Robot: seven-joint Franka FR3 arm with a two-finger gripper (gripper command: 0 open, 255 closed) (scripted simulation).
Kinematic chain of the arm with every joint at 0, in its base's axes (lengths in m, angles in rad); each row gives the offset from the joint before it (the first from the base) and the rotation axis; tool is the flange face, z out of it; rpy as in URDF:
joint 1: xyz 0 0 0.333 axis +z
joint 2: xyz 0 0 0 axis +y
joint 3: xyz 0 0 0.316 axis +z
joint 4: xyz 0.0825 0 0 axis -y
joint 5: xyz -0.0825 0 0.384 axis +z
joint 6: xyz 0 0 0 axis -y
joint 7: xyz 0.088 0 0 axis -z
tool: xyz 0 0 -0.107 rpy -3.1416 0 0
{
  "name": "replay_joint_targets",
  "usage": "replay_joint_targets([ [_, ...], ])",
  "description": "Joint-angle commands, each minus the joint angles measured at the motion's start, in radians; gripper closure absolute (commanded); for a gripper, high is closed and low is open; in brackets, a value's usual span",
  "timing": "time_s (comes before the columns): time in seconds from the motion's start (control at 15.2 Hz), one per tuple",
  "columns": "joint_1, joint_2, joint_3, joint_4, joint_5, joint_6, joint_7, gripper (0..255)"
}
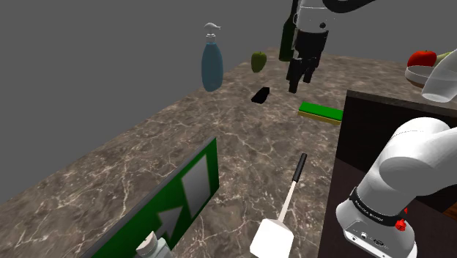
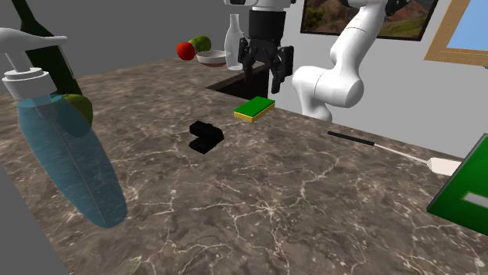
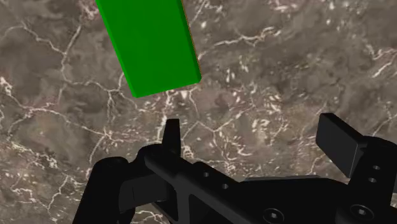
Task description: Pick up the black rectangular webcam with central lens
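Brown veined marble counter (image 1: 110,168) under a plain grey wall, taken from the shoulder view's left. At the lower left edge, a green board (image 1: 209,165), cut off by the frame, marked with a white arrow and a pale rectangle. Farther back, a blue spray bottle (image 1: 212,66) with a pale trigger, upright near the far edge. Next, a green pepper (image 1: 258,61), and just in front of it the black webcam (image 1: 260,95), lying on the marble, well apart from the board and near the sponge without touching it; lens too small to make out. Then a dark green bottle (image 1: 285,37), partly hidden behind the hand. Beside it the gripper (image 1: 302,80), hanging above the counter between webcam and sponge, fingers spread wide, clasping nothing. Below and to the right, a green sponge (image 1: 321,110) with a yellow underside, cut off in the wrist view just past the fingertips. Nearer the camera, a spatula (image 1: 289,198) with black handle and white head, flat on the marble. Rightmost, the dark stand (image 1: 366,132), the arm's near joint with a small printed band too fine to read, a bowl (image 1: 417,74) beside a red apple (image 1: 422,57), and a clear bottle (image 1: 441,80) cropped by the edge.
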Motion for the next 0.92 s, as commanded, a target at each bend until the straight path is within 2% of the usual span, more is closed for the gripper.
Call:
replay_joint_targets([
  [0.0,0.0,0.0,0.0,0.0,0.0,0.0,0.0,0],
  [0.4,-0.006,0.303,-0.003,0.168,-0.029,0.061,-0.04,0],
  [0.86,-0.009,0.644,0.002,0.421,-0.065,0.063,-0.076,0],
])
